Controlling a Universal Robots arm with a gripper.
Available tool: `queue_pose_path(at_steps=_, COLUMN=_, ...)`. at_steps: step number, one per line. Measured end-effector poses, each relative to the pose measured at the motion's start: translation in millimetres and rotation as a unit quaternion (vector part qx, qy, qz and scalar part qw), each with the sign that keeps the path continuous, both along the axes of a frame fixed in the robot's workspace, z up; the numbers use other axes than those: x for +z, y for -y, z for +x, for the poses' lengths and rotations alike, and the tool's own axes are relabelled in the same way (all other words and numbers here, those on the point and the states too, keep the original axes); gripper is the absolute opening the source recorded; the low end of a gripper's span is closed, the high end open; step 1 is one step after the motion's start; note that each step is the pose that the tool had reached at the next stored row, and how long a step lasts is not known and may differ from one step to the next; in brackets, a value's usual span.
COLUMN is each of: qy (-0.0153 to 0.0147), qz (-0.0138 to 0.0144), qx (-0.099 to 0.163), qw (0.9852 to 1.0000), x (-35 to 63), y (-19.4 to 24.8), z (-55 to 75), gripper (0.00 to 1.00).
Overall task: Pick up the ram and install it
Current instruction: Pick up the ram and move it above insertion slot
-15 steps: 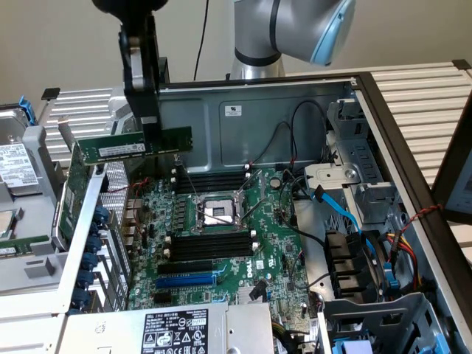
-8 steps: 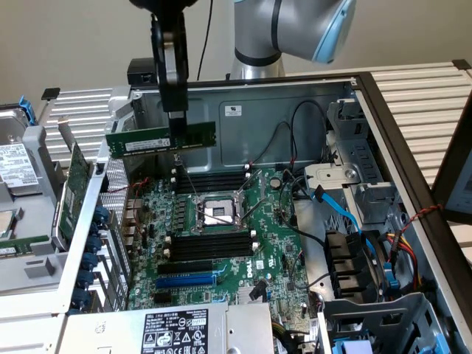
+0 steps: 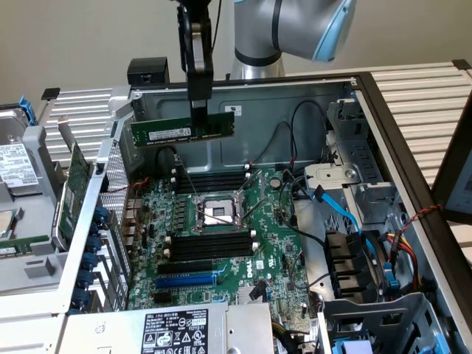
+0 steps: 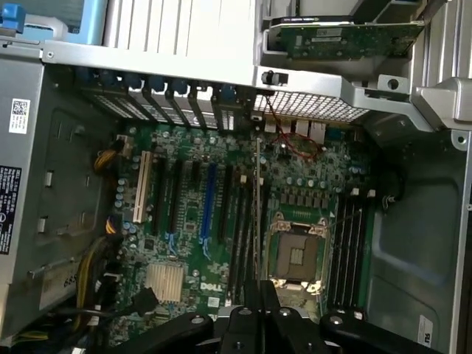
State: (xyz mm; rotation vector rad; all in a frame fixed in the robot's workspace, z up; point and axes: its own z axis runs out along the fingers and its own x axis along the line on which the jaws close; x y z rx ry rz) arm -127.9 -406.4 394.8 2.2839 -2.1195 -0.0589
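The big open computer case (image 3: 258, 144) lies flat, so its green board (image 3: 276, 243) faces up. The ram (image 3: 158, 131) hangs slightly tilted above the long black slots (image 3: 214, 247), edge down, ready to fit. The pincer (image 3: 199, 127) is clamped on its middle.

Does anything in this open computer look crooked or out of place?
The ram hangs slightly askew in the gripper above the motherboard: its end toward the exterior view's right sits higher. The processor socket is bare, with no cooler on it. Nothing else stands out.
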Motion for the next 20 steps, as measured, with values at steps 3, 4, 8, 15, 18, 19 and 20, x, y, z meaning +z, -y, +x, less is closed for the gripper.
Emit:
queue_pose_path(at_steps=3, qy=0.0009, qz=-0.004, qx=0.0, qw=1.0, x=-1.6, y=-6.2, z=5.5, gripper=0.12)
queue_pose_path(at_steps=4, qy=0.0011, qz=-0.0042, qx=0.0, qw=1.0, x=-2.1, y=-8.5, z=6.2, gripper=0.12)
queue_pose_path(at_steps=8, qy=0.0044, qz=-0.0042, qx=-0.003, qw=1.0, x=-4.1, y=-12.7, z=6.3, gripper=0.12)
queue_pose_path(at_steps=15, qy=0.0052, qz=-0.0044, qx=-0.025, qw=0.9997, x=-10.2, y=-12.9, z=6.2, gripper=0.12)
queue_pose_path(at_steps=18, qy=0.0052, qz=-0.0043, qx=-0.026, qw=0.9997, x=-10.4, y=-12.8, z=6.2, gripper=0.12)
queue_pose_path(at_steps=19, qy=0.0052, qz=-0.0043, qx=-0.026, qw=0.9997, x=-10.4, y=-12.8, z=6.2, gripper=0.12)
queue_pose_path(at_steps=20, qy=0.0052, qz=-0.0043, qx=-0.026, qw=0.9997, x=-10.4, y=-12.8, z=6.3, gripper=0.12)
